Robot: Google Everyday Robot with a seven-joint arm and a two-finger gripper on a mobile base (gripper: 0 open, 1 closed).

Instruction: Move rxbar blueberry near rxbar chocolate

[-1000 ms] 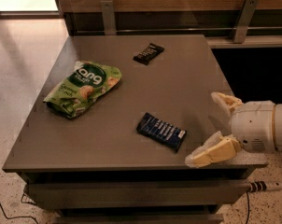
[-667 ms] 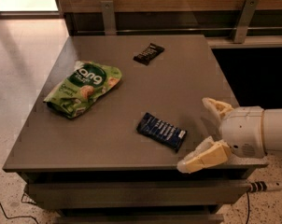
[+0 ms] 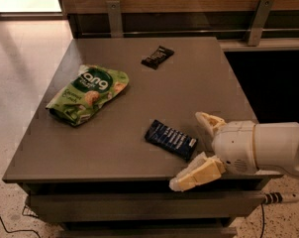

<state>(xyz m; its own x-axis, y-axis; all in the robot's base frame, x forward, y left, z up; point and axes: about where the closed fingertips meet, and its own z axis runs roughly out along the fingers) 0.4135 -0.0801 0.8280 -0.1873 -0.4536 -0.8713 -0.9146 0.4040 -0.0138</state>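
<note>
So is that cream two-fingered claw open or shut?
Open: the gripper at the grey table's near edge has its two cream fingers spread wide, by the flat dark blue wrapped bar, not gripping it.

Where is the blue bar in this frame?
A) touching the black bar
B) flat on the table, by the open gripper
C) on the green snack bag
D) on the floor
B: the rxbar blueberry lies flat on the table, with the open gripper at its end near the front edge.
</note>
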